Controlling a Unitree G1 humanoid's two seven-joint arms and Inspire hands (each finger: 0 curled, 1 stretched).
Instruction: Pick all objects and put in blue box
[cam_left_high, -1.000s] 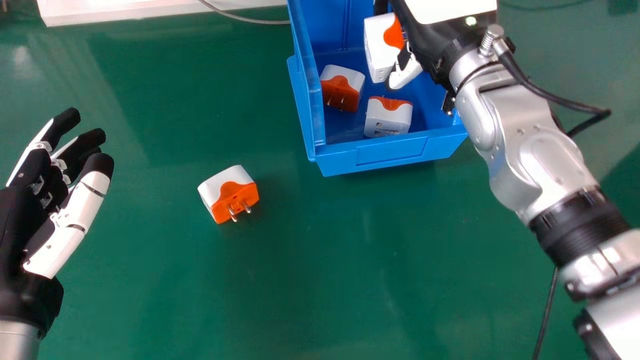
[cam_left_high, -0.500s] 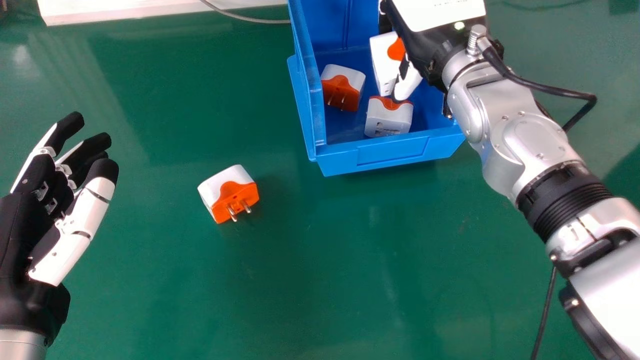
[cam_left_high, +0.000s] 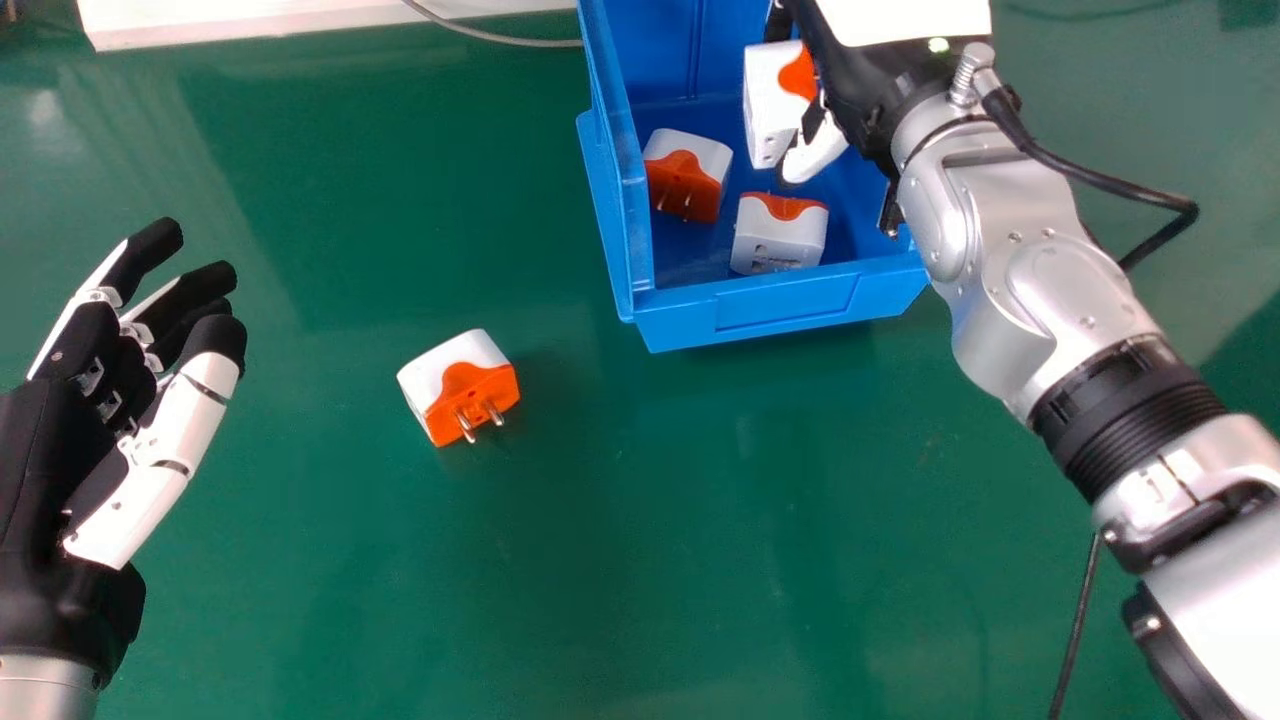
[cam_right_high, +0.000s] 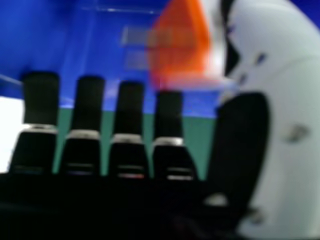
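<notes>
The right hand (cam_left_high: 822, 148) is hovering over the blue box (cam_left_high: 780, 311), its fingers looking straight and loose, while an orange-and-white plug adapter (cam_left_high: 766, 110) is leaning against its thumb. What is keeping the adapter there is hard to see, so the main risk is a poor release: if the thumb is snagging it, a lifting hand could be dragging it back out and dropping it on the green tabletop (cam_left_high: 600, 520). If it is slipping free too early, it could be landing on the prong-bearing adapter (cam_left_high: 686, 180) or the mostly white adapter (cam_left_high: 778, 240), both lying inside the box near its front wall, and bouncing or jamming. The thumb could also be knocking that mostly white one if the hand is dipping too low. A fourth adapter (cam_left_high: 462, 388) is lying on the tabletop outside the box, its metal prongs pointing toward the robot; those could be catching or turning it during a careless grasp. The left hand (cam_left_high: 150, 490) is waiting at the left, fingers open and holding nothing.
</notes>
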